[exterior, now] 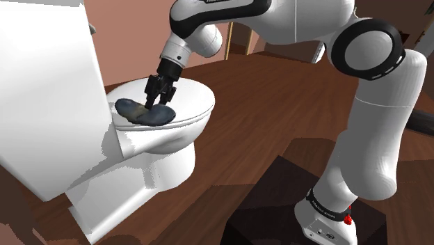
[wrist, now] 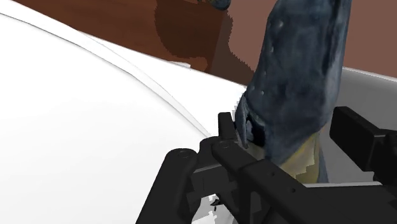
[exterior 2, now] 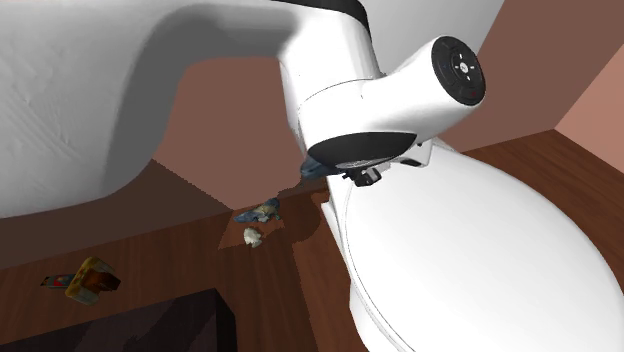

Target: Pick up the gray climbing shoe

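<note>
Entry 1: pincer (exterior: 158, 101), I read its fingers pinching the shoe from both sides | Entry 2: blue-gray climbing shoe (exterior: 142, 112), between the fingers, lying on the lid | Entry 3: white toilet lid (exterior: 197, 99), directly beneath the pincer | Entry 4: wood floor (exterior: 271, 118), beyond, with small scattered objects (exterior 2: 257, 211) well apart.

Black pincer (exterior: 158, 104) gripping blue-grey shoe (exterior: 139, 111), on closed white toilet lid (exterior: 191, 97)

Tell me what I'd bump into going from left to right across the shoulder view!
white toilet tank → blue-gray shoe → robot arm's base
</note>
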You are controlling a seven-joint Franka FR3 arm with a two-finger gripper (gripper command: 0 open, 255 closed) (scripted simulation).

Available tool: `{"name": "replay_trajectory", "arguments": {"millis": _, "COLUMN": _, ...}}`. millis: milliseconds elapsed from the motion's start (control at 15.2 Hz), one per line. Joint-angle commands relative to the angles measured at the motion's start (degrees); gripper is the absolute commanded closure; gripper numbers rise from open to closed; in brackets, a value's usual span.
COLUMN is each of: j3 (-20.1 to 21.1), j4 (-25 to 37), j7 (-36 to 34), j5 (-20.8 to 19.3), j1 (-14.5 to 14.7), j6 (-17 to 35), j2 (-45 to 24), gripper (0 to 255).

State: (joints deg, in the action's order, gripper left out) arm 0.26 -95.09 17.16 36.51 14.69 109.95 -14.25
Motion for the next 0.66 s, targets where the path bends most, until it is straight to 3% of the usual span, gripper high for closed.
{"name": "replay_trajectory", "arguments": {"millis": 0, "j3": -0.1, "j4": 1.0, "j7": -0.8, "j5": -0.3, "j1": 0.0, "j6": -1.2, "j2": 0.4, "gripper": 255}}
{"name": "replay_trajectory", "arguments": {"millis": 594, "j3": -0.2, "j4": 5.4, "j7": -3.5, "j5": -1.1, "j1": -0.3, "j6": -5.4, "j2": 1.0, "gripper": 255}}
